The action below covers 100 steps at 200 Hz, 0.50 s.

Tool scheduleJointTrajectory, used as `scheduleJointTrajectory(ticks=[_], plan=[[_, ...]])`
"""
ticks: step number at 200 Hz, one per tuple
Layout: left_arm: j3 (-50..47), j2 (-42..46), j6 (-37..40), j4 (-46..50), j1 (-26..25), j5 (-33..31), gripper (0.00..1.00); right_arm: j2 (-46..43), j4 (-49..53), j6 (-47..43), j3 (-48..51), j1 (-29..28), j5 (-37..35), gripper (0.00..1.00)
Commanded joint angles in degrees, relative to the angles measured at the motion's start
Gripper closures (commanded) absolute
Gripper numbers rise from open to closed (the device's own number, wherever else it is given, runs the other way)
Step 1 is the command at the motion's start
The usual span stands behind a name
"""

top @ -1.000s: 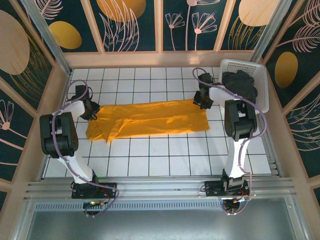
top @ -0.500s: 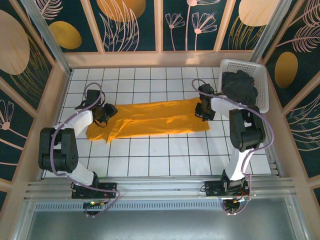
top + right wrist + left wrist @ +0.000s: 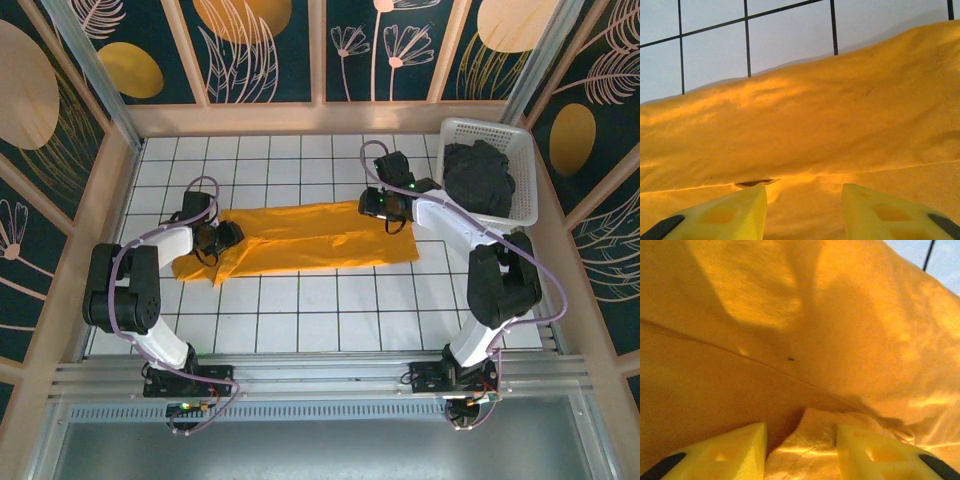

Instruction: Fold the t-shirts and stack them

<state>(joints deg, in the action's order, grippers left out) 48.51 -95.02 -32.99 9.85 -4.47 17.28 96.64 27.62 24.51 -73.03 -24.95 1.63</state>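
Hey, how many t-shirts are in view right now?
2. The mustard-yellow t-shirt lies partly folded on the tiled table; the dark t-shirt is bunched in the white basket, far right. Others may hide beneath it.

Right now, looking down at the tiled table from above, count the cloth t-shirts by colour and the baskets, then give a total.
Mustard-yellow cloth t-shirt, partly folded: 1
Dark charcoal cloth t-shirt, bunched up: 1
White plastic mesh basket: 1
Total: 3
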Motion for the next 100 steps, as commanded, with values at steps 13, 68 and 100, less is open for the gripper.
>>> scheduleJointTrajectory(ticks=[13,68,100], plan=[[-1.4,3.0,-0.2,-1.4,-1.8,1.9,0.66,-2.0,1.1,0.9,0.0,-0.6,0.4,0.55],[-4.7,6.2,-2.7,0.4,-5.9,3.4,0.9,-2.2,0.8,1.6,0.5,-0.5,0.0,0.55],[-6.5,8.7,-4.8,1.7,-10.1,3.7,0.91,-2.0,0.5,1.8,0.9,-0.5,0.1,0.56]])
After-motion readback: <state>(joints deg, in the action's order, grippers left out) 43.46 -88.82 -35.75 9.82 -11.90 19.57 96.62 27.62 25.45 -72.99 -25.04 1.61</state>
